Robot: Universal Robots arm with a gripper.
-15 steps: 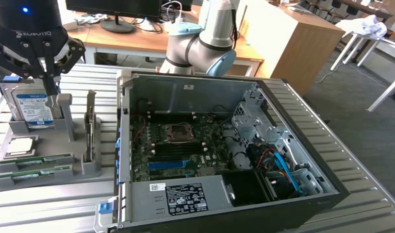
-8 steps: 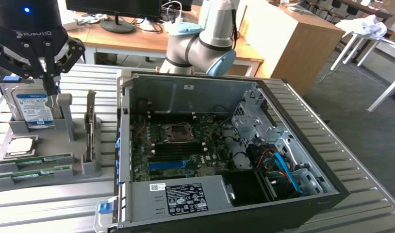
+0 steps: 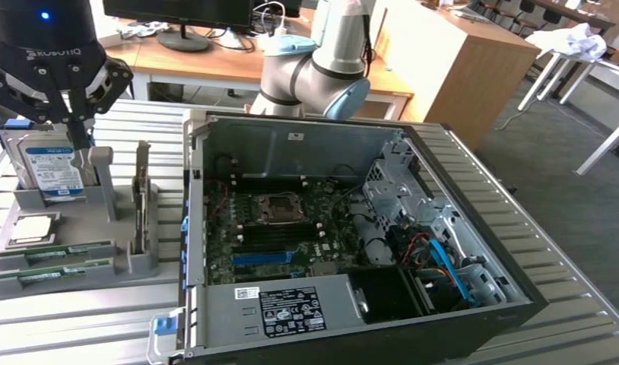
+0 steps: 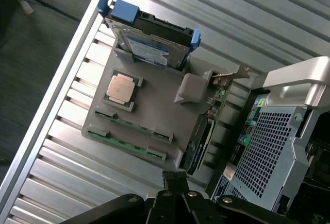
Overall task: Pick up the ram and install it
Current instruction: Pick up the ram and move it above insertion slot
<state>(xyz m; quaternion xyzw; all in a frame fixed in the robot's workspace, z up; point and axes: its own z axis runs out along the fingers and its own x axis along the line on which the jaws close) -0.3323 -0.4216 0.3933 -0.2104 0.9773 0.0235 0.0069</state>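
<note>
Ram sticks [image 4: 135, 126], long, thin and green, lie in the grey holder [image 4: 154, 108] below the clenched fingers [image 4: 174, 174].

Green ram sticks [image 3: 56, 252], grey holder [image 4: 154, 105], silver hard drive [image 3: 54, 163] with blue-white label, ribbed silver table [image 4: 247, 23], black computer case [image 3: 515, 300].

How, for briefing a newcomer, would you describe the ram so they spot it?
Find the open black computer case; beside it, at the exterior view's left, sits a grey parts holder. On its end away from the upright silver hard drive sit two long green ram sticks. Unlike the square silver processor chip beside them, they are narrow strips.
</note>
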